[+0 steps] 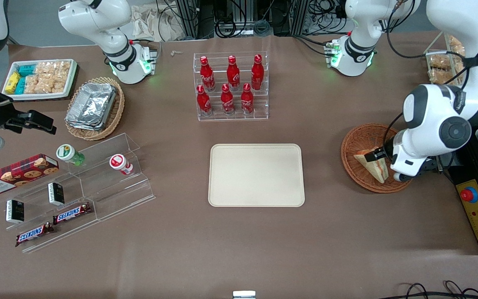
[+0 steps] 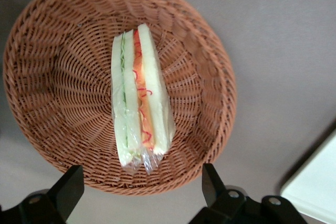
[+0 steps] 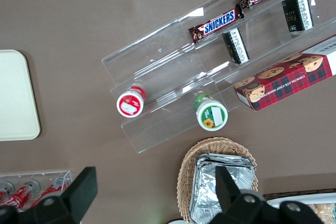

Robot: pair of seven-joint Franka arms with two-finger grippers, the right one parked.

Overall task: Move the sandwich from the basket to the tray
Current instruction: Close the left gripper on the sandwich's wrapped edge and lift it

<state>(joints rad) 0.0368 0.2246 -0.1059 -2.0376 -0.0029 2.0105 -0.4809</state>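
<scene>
**Gripper poised over the basket, sandwich not yet taken**

The step in hand looks like the approach for the pick. At the right of the front view the left arm's gripper [image 1: 375, 156] hangs over the basket [image 1: 357, 137], which sits on the brown table [image 1: 239, 249] toward the working arm's end. The sandwich [image 1: 372, 165] lies inside the basket, wrapped in clear film, its red, orange and green filling stripes facing up in the wrist view.

In that wrist view the sandwich [image 2: 139, 100] rests near the basket's [image 2: 52, 66] middle, and the two fingers [image 2: 65, 190] stand wide apart, above the rim and clear of the wedge. Nothing is held.

The tray [image 1: 256, 175] lies bare in the middle of the front view, well apart from the basket.

The next move, as I judge it, calls for lowering the fingers so that they straddle the wedge across its flat bread faces, then closing gently; the film looks slippery and the bread soft, so a hard squeeze could crush it. After that come a lift clear of the rim and a carry to the tray.
</scene>
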